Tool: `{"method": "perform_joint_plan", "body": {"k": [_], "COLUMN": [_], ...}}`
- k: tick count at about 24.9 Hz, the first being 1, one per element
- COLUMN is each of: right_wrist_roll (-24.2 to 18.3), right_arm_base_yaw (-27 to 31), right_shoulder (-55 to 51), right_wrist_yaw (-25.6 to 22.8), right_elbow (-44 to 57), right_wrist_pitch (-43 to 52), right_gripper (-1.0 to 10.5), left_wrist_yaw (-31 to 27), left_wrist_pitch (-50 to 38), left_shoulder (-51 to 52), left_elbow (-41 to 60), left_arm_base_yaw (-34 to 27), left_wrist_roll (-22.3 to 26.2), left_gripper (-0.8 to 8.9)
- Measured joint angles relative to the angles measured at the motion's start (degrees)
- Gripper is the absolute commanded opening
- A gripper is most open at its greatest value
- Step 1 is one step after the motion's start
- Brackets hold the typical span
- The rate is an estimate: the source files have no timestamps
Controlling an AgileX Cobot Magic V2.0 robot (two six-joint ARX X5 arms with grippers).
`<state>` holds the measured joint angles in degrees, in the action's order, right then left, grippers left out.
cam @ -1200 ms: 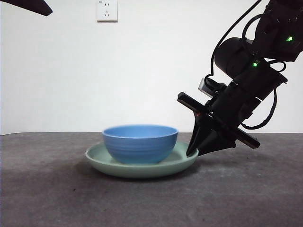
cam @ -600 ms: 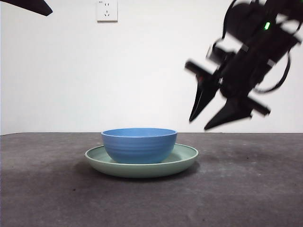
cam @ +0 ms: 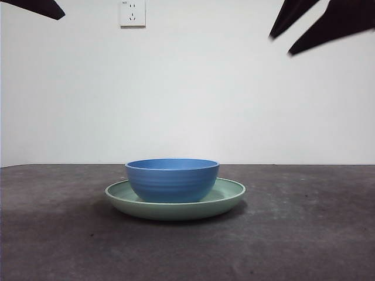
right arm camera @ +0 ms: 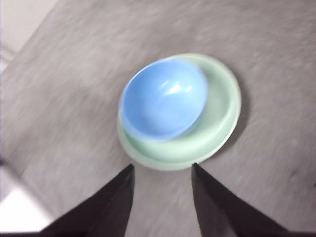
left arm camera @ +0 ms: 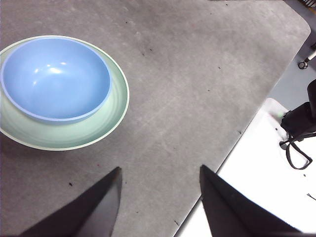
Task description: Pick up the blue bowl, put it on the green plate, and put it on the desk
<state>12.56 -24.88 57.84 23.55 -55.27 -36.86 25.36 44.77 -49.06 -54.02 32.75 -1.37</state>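
Bowl (cam: 172,179) sat in the plate (cam: 229,193), off-centre, plate flat on the desk (cam: 304,234). Right gripper (cam: 281,42) hung high above, well clear, jaws apart, empty. Left gripper (left arm camera: 159,192) waited aside, jaws apart, empty.

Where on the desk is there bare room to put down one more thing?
The desk is bare on both sides of the green plate and in front of it. The left wrist view shows a wide bare stretch from the plate to the desk's edge. Only the middle is taken: the blue bowl sits in the plate.
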Motion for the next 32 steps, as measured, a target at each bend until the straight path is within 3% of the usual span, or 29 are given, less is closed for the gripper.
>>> {"method": "perform_joint_plan", "body": {"k": [11, 32], "right_wrist_roll": [-7.3, -8.3], "right_arm_base_yaw": [-4.3, -4.3], "right_shoulder": [-11.9, -13.0], "right_wrist_yaw": [0.4, 0.4], "right_elbow": [0.0, 0.0], "right_wrist_pitch": [-16.6, -17.1], "right_gripper": [1.8, 1.8], "left_wrist_yaw": [0.0, 0.0], "left_wrist_pitch": [0.0, 0.0], "left_shoulder": [0.0, 0.0], "left_elbow": [0.0, 0.0], "left_arm_base_yaw": [0.0, 0.0], "left_wrist_roll": [0.0, 0.0], "left_gripper": [2.49, 2.37]}}
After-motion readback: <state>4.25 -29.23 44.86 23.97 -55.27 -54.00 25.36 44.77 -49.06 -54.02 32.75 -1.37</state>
